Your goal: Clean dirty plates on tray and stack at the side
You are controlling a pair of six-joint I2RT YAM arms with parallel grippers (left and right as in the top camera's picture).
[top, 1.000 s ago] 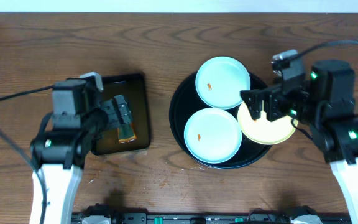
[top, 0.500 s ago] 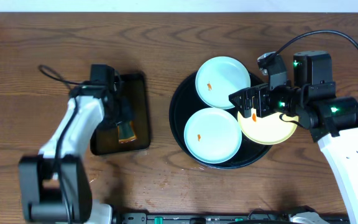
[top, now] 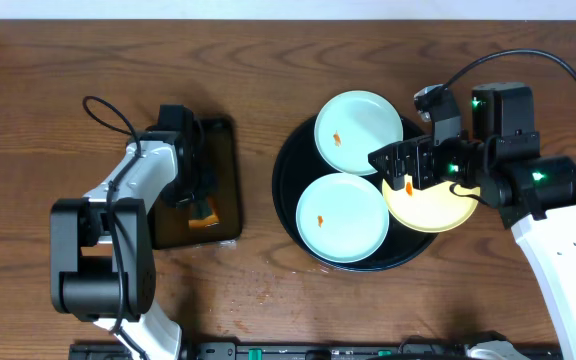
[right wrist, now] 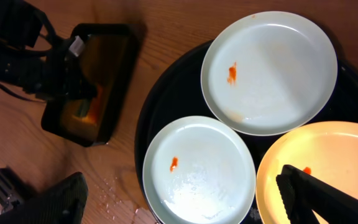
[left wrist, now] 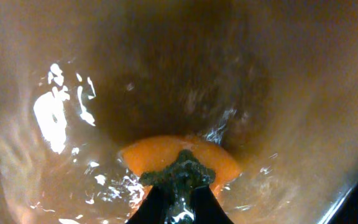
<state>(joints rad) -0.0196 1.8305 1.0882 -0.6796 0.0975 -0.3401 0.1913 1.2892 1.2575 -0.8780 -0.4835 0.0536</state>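
Observation:
Three dirty plates lie on the round black tray: a pale blue-white one at the back, another at the front, and a pale yellow one on the right rim. Each carries a small orange smear. My right gripper hovers open above the tray; in the right wrist view its fingers straddle the front plate, with the yellow plate under the right one. My left gripper is shut on the dark scrub top of an orange sponge.
The sponge sits in a small black rectangular tray filled with brownish water, left of the round tray. Water drops speckle the wooden table between the two trays. A cable loops behind the left arm.
My left arm has swung down into the rectangular tray and its jaws have closed on the sponge. My right arm shifted slightly left over the round tray, then held still.

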